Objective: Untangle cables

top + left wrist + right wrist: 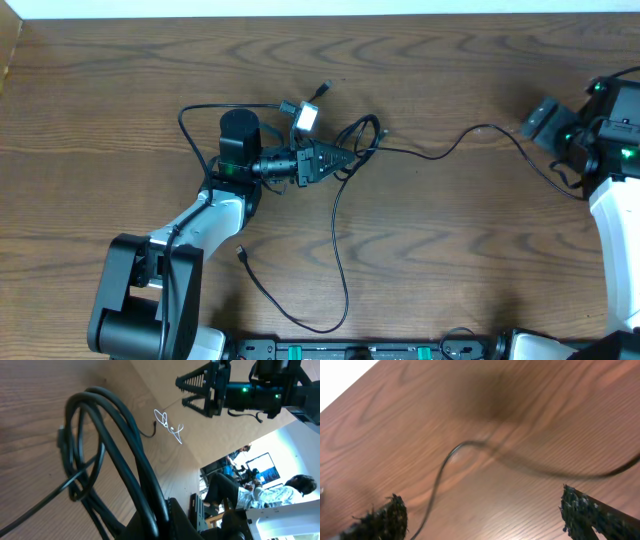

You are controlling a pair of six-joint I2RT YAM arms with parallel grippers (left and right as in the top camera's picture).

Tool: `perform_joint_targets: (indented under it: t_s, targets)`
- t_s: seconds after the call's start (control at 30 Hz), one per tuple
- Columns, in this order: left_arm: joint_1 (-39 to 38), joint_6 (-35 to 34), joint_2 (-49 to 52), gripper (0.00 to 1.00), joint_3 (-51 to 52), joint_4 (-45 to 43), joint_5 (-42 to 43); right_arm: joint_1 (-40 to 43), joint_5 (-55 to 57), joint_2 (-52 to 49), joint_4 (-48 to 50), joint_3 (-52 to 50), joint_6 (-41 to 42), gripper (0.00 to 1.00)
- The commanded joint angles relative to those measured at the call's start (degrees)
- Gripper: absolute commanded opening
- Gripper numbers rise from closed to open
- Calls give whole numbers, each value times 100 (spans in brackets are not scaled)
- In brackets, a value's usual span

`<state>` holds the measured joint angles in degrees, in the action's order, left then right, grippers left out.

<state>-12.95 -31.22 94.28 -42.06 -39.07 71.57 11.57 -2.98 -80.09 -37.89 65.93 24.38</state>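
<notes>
The wooden tabletop (450,260) is carrying the whole job, with the left arm (200,225) reaching in from the near left corner and the right arm (615,200) sitting back at the far right edge.

The cables (360,135) are lying mostly in the middle of the tabletop. A knotted cluster of black loops is bunching just in front of the left arm's tip. One strand is trailing off to the right towards the right arm, and another is curling down towards the near edge.

Judging by this, the work is sitting in the pulling-apart step: one side is anchoring the knot while the other is free to pick a strand. The knot is looking far from loosened. The next move is calling for the free claw to close on one strand well clear of the knot and draw it outward, without dragging the whole bundle.

The left claw (335,160) is pinching tight on the black loops at the knot. The right claw (480,500) is standing wide, gripping nothing, with a blurred black strand running across the wood below its fingers.

A white plug (305,117) is resting just beyond the knot.
</notes>
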Motion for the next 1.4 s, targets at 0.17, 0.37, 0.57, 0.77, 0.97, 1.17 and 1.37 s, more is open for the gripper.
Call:
perform_joint_targets:
  t_s: [0.17,0.37,0.57,0.77,0.97,1.17,1.37]
  targets:
    - [2,118,-9,8,-11,-39,-94,-837,-3014,-52,-236,-275,1366,82]
    - [2,118,-9,8,-11,-22,-92,-1650,-2865,-258,619,-935,2430,66]
    - [2,116,-9,8,-11,-9,-92,-2155,-2865,-811,2168,-1475,3574,59]
    - [2,98,-9,8,-11,192,-90,-2380,-3021,-1410,3029,-1528,4391,47]
    - [2,98,-9,8,-11,302,-87,-2411,-2994,-1639,3497,-1528,4599,47]
    - [2,98,-9,8,-11,302,-87,-2422,-2977,-1657,3534,-1528,4666,1]
    - [2,98,-9,8,-11,304,-63,-2321,-3062,-1556,3932,-1526,2682,1]
